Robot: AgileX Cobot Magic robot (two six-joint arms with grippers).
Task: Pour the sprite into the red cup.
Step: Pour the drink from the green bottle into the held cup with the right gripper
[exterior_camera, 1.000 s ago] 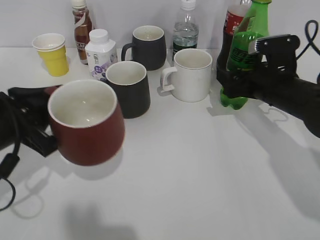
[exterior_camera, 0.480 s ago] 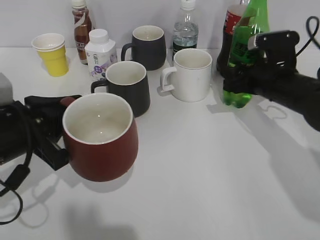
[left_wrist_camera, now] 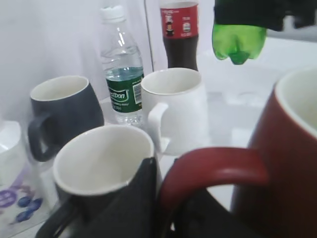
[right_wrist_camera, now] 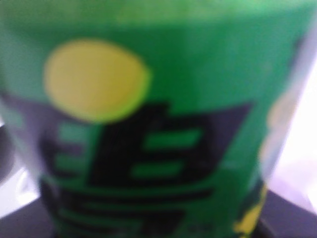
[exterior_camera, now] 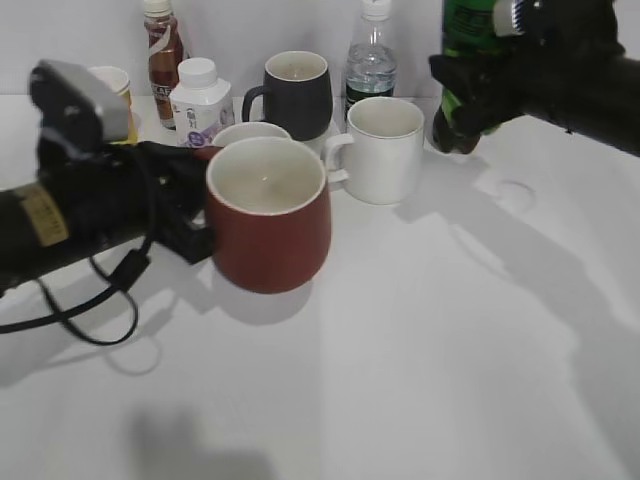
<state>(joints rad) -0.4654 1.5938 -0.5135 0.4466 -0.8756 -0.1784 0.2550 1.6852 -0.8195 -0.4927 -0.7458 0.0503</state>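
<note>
Two end effectors loaded. Left end effector clamped on red cup by its handle, cup upright, lifted off table, before the nearer black mug. Right end effector clamped on sprite, raised above table, top right.

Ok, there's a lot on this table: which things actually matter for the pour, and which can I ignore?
For the pour:
- sprite, lifted in the right gripper
- red cup, lifted by its handle in the left gripper

Ignore:
- white mug
- two black mugs
- water bottle
- cola bottle
- yellow paper cup
- brown bottle
- small white bottle
</note>
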